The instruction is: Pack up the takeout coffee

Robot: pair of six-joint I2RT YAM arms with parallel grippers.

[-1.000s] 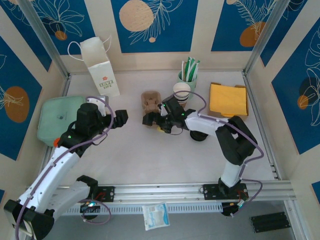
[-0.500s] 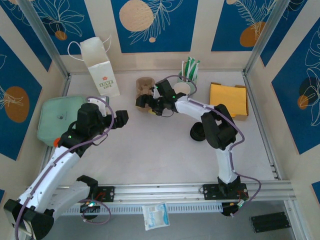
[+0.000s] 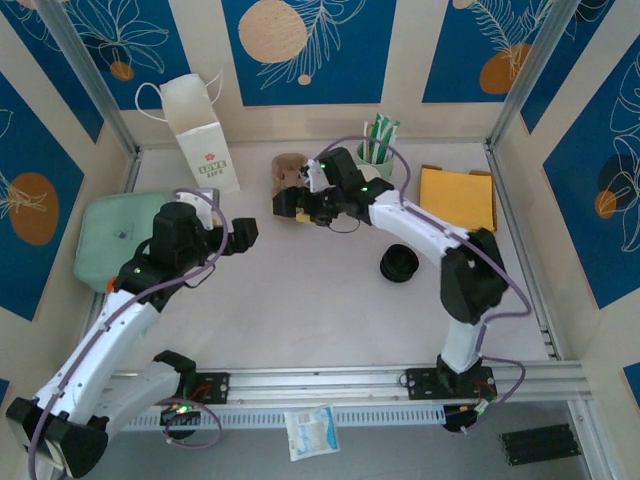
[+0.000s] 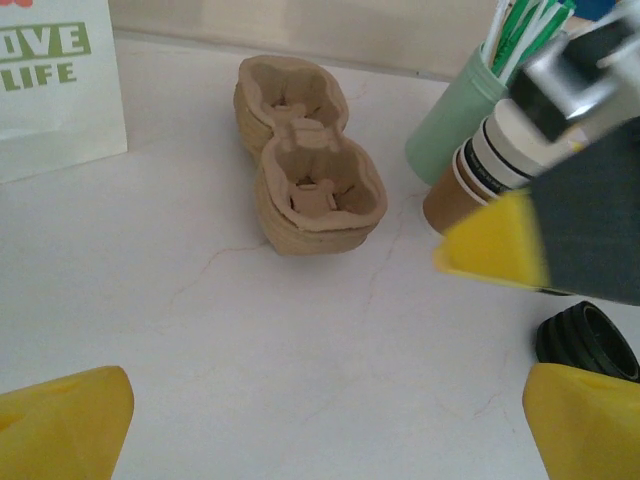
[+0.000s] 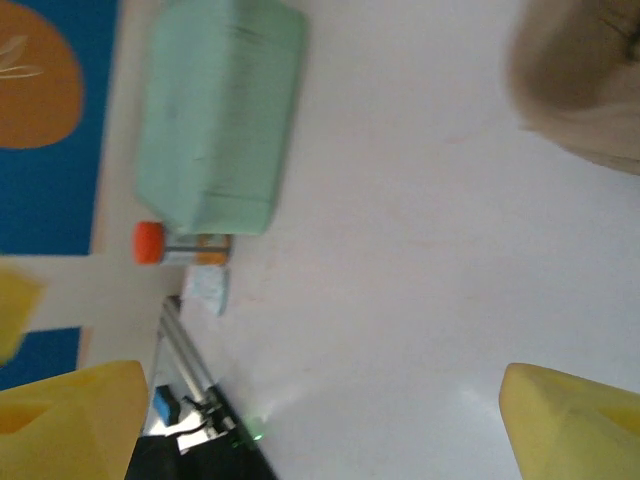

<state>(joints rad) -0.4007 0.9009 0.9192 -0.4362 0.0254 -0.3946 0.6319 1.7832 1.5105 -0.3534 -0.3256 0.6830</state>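
The lidded takeout coffee cup is out of view. A brown cardboard two-cup carrier sits empty near the back wall. My right gripper hovers at the carrier's near right side, open, with bare table between its yellow fingers; the carrier's edge shows at that view's upper right. My left gripper is open over the table left of centre, facing the carrier, nothing between its fingers. The right gripper's yellow fingertip shows in the left wrist view.
A stack of lidless cups and a green cup of straws stand right of the carrier. Loose black lids lie mid-table. Yellow napkins back right, white paper bag back left, green container at left.
My right gripper has swung from the middle of the table back and left to the carrier's side. The left arm has stayed put.
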